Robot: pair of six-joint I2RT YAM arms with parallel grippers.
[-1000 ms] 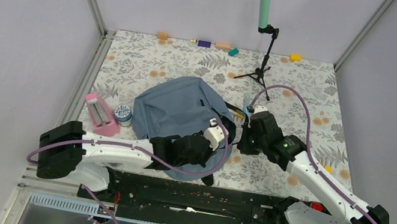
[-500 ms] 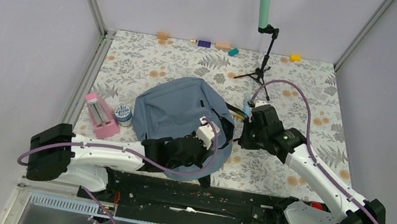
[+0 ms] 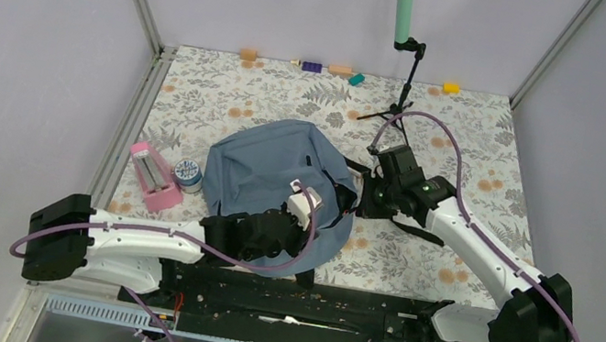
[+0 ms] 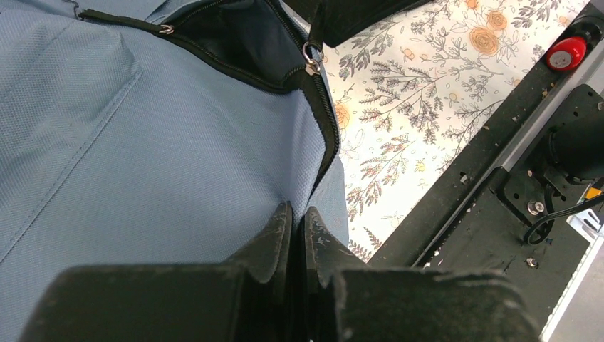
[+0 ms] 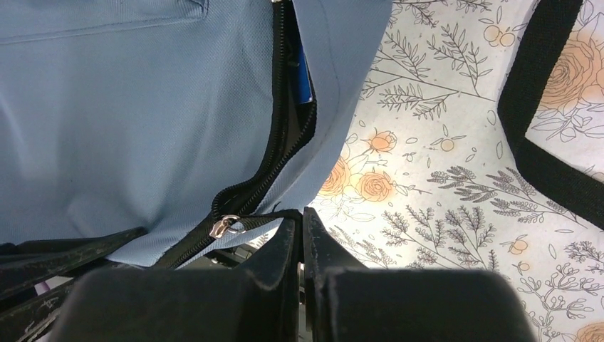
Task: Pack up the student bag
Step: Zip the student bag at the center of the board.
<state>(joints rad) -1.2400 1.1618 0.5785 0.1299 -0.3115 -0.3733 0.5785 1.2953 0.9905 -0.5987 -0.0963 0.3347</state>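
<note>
No text, number or brand is legible in any view. The top of the tin (image 3: 188, 174) is printed blue and white, too small to read. Pink case (image 3: 154, 175): marks not resolvable. Red button (image 4: 568, 51): face blurred. Bag (image 4: 142, 135) fabric and zips: nothing readable up close.

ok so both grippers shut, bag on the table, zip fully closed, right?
No. The zip is open: the left wrist view shows the dark inside between its parted edges. The rest holds: left gripper and right gripper shut, bag on the table.
</note>
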